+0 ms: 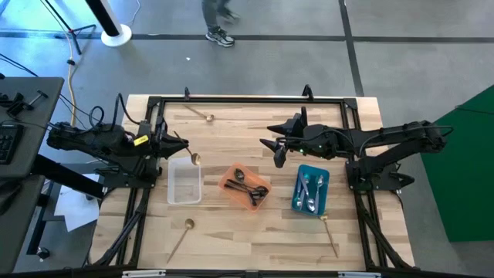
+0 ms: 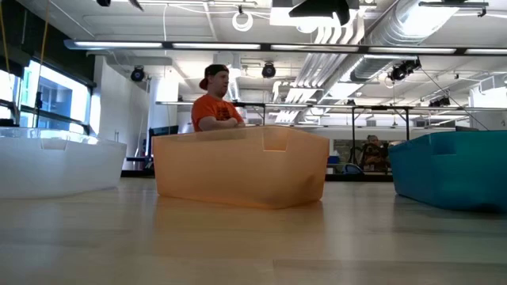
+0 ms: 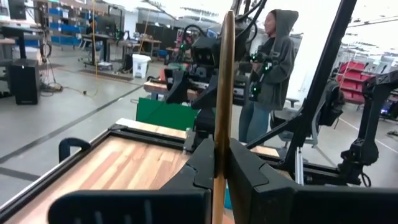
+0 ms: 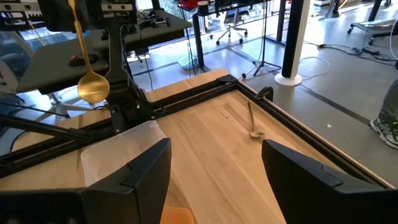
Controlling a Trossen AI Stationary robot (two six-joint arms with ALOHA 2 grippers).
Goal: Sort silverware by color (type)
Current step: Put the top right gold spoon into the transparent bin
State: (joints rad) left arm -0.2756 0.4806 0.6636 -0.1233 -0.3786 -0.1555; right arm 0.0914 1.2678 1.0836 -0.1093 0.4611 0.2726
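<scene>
- The left gripper (image 1: 171,144) is being held closed on a gold spoon (image 1: 191,157), above the table's left half, just behind the clear tray (image 1: 184,184); in the left wrist view the handle (image 3: 222,93) is being pinched between the dark fingers (image 3: 198,168).
- The right gripper (image 1: 272,148) is being kept partly open and empty, above the middle of the table, behind the orange tray (image 1: 245,186).
- The held spoon's long axis is being carried roughly from the gripper toward the table's middle, with the bowl at the free end, out past the fingertips; in the right wrist view the bowl (image 4: 93,86) is hanging lowest, so the spoon is judged to be tilted bowl-down.
- Sorting is judged to be partly done: dark spoons (image 1: 251,189) are lying in the orange tray, silver spoons (image 1: 310,191) in the blue tray (image 1: 312,189), while nothing can be made out in the clear tray.
- Three more gold spoons are still waiting on the wood: one near the back edge (image 1: 199,114), one at the front left (image 1: 182,233), one just in front of the blue tray (image 1: 329,233).
- The gold pieces are judged to be what is left, the clear tray being their likely place.
</scene>
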